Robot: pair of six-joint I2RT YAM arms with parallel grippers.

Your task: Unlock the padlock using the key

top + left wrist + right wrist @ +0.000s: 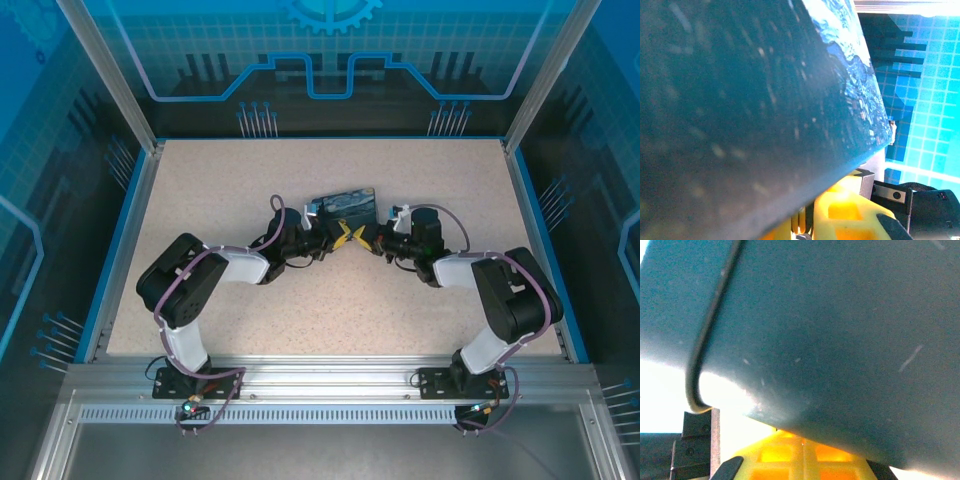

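2 small things, the padlock and the key, cannot be picked out where the yellow fingers (347,236) cross in the middle of the speckled counter (300,300). The right tool (358,238) is clenched, though on what I cannot tell; the left tool (336,238) is clenched too. Just behind both lies the dark-blue box (345,203), printed with a swirly night-sky painting.
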